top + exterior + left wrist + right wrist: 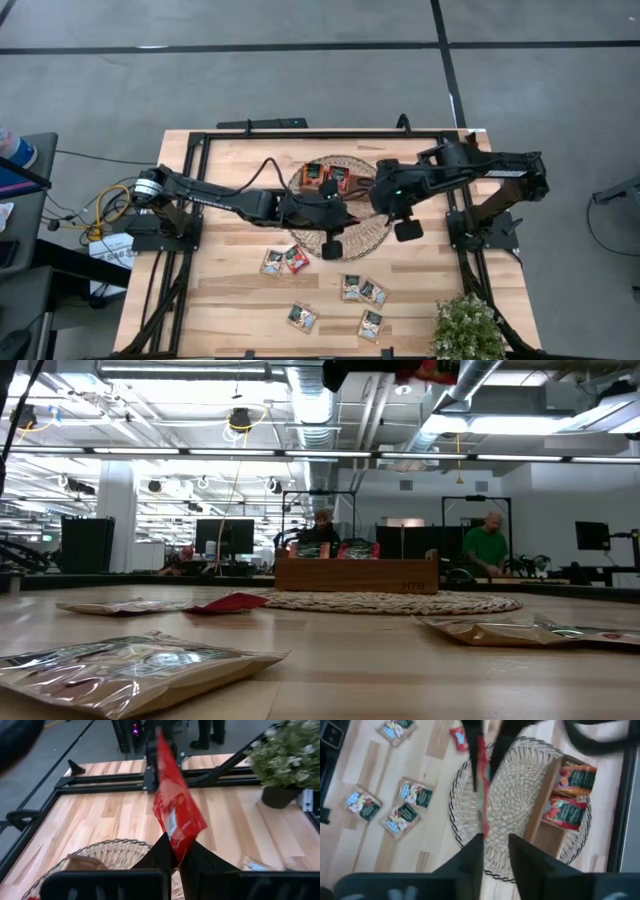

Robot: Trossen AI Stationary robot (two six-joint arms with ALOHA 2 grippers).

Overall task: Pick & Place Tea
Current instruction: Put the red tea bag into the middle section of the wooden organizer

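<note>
My left gripper (pixel 172 852) pinches a red sachet (pixel 175 812) by its edge, raised above the mat (pixel 512 800) to clear the tray (pixel 555 805); my right gripper (pixel 495 845) waits open alongside.

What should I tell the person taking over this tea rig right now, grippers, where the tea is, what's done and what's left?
Left gripper: shut on a red sachet, held above the wicker mat.
Right gripper: open, empty, hovering over the same mat close beside the left one.
Tray: on the mat, with red-orange sachets already in its compartments.
Loose on the table: one red sachet next to a pale one, plus four more pale sachets toward the front.
Left to do: probably drop the held sachet into the tray, then collect the loose ones.
</note>
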